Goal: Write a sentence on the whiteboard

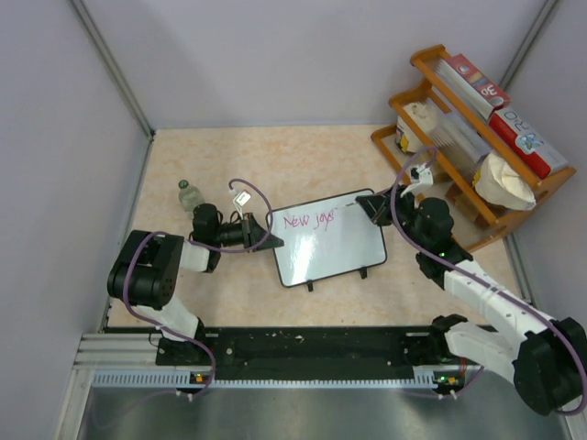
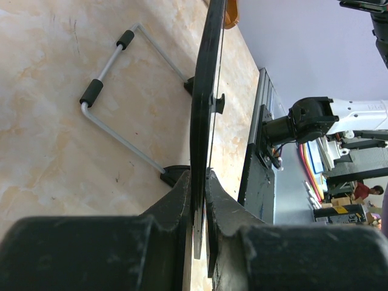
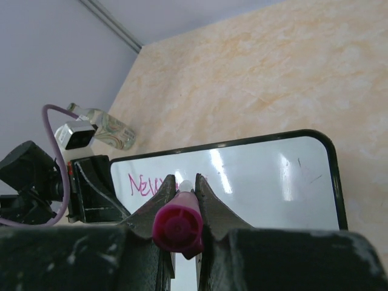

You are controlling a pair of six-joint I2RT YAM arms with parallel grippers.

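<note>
The whiteboard (image 1: pixel 330 247) stands tilted on its feet mid-table, with the pink sentence (image 1: pixel 309 220) reading "New joys" on its upper left. My left gripper (image 1: pixel 260 229) is shut on the board's left edge. In the left wrist view the black frame (image 2: pixel 205 109) runs edge-on between the fingers (image 2: pixel 182 194). My right gripper (image 1: pixel 371 208) hovers at the board's upper right corner, shut on a magenta marker (image 3: pixel 177 227) that points at the board (image 3: pixel 273 182). The right wrist view shows "New" (image 3: pixel 147 184); the fingers hide the rest. I cannot tell whether the tip touches.
A small glass bottle (image 1: pixel 188 194) stands behind the left gripper and also shows in the right wrist view (image 3: pixel 112 128). A wooden rack (image 1: pixel 477 147) with boxes and bowls fills the right back corner. The board's wire stand (image 2: pixel 115 85) rests on the table behind it. Walls enclose three sides.
</note>
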